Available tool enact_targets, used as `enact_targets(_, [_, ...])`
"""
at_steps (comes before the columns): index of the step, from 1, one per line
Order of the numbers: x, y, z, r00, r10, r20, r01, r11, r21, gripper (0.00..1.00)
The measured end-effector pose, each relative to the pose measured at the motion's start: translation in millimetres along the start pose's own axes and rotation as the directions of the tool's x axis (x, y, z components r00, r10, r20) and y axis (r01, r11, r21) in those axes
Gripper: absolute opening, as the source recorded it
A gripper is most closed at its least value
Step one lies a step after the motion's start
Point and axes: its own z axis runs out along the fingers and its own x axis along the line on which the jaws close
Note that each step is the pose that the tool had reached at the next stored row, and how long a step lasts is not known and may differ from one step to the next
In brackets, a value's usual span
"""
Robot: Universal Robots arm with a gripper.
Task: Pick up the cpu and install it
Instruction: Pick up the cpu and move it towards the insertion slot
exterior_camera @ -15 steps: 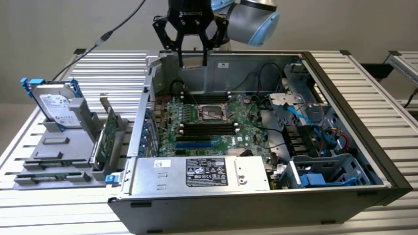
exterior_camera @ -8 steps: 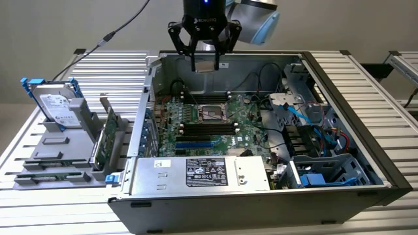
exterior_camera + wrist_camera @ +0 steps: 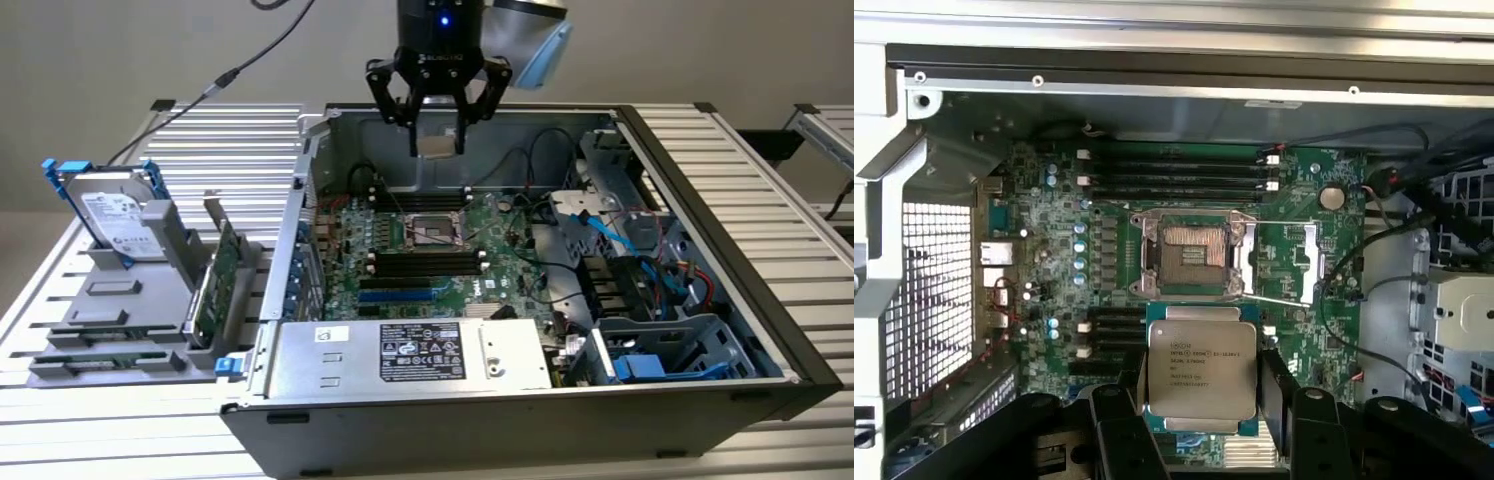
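Plainly, the black multi-fingered gripper (image 3: 438,146) is clenched on the small flat square silver-grey cpu (image 3: 1201,368), grasping it by opposite edges and holding it level in the air above, and slightly to one side of, the open metal-framed square socket (image 3: 1194,256) on the green motherboard (image 3: 1304,240). To do this step well, I judge the chip should be centred squarely over that socket, edges parallel to its frame, then lowered straight and gently, since any tilt or sideways slip could damage the socket's contacts.
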Motion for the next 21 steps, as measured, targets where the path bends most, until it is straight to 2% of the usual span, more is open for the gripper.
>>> enact_targets(3, [-0.9, 0.0, 5.5, 1.0, 0.003, -0.0012, -0.003, 1.0, 0.0001, 0.55])
enact_targets(5, [-2.3, 0.0, 8.6, 1.0, 0.007, -0.0043, -0.007, 1.0, 0.0002, 0.55])
enact_targets(10, [-4.4, 0.3, 13.2, 0.9997, 0.016, -0.0211, -0.016, 0.9999, 0.0003, 0.55])
enact_targets(12, [-6.3, 0.4, 14.4, 0.9996, 0.017, -0.0241, -0.017, 0.9999, -0.0031, 0.55])
enact_targets(13, [-7.1, 0.4, 14.8, 0.9995, 0.017, -0.0251, -0.017, 0.9998, -0.0066, 0.55])
enact_targets(17, [-9.4, 0.6, 15.8, 0.9994, 0.017, -0.0301, -0.018, 0.9993, -0.0327, 0.55])
enact_targets(21, [-10.2, 0.8, 16.1, 0.9989, 0.018, -0.043, -0.02, 0.9982, -0.0566, 0.55])
